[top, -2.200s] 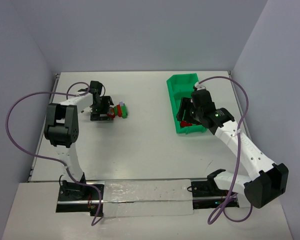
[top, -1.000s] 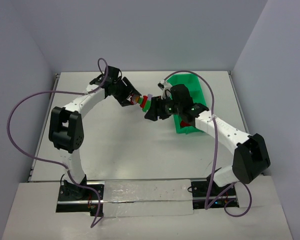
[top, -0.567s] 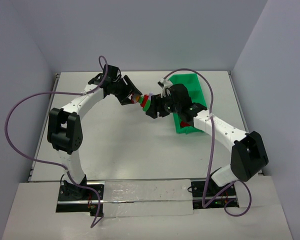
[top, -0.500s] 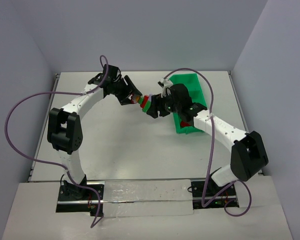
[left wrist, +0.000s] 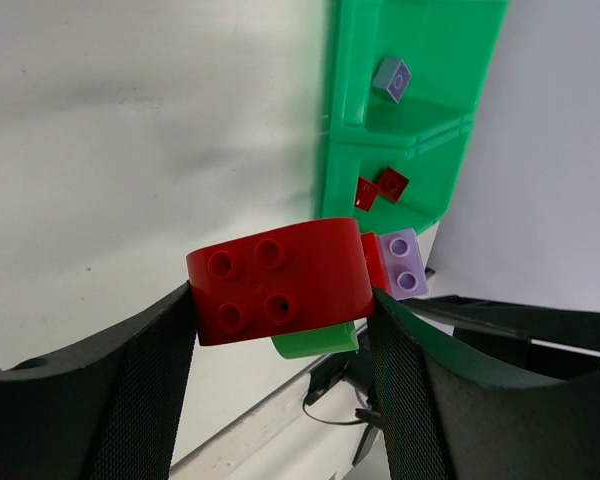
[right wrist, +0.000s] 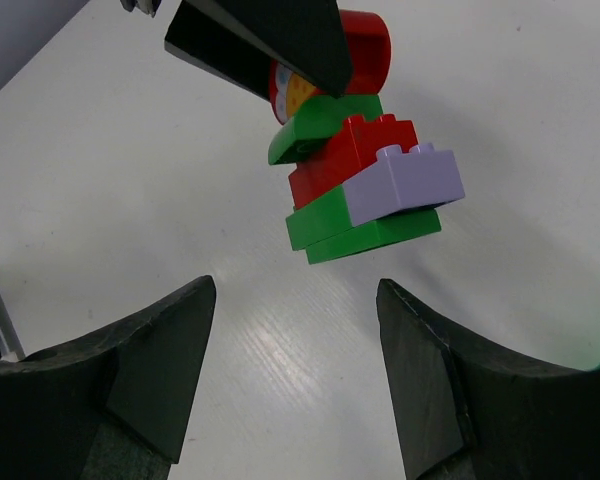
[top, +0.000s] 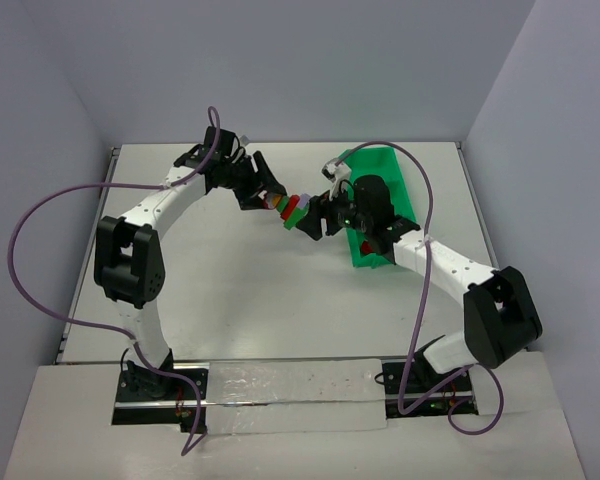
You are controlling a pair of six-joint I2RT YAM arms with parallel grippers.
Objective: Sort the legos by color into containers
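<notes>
My left gripper [top: 272, 198] [left wrist: 280, 300] is shut on a stack of legos [top: 292, 208] and holds it above the table. The stack's red round-ended brick [left wrist: 280, 280] sits between my left fingers, with green, red and purple bricks [right wrist: 400, 180] joined below it. My right gripper [top: 310, 222] [right wrist: 295, 300] is open and empty, just short of the stack's free end, apart from it. The green tray [top: 380, 205] [left wrist: 400, 130] lies at the right and holds a purple brick [left wrist: 392, 78] in one compartment and red bricks [left wrist: 382, 186] in another.
The white table [top: 240, 270] is walled at the back and sides. The right arm crosses over the tray's near part. Purple cables loop above both arms.
My left gripper lifted the stack from the table's left and carried it to the middle. My right gripper left the tray and has now come close to the stack's free end, open.
</notes>
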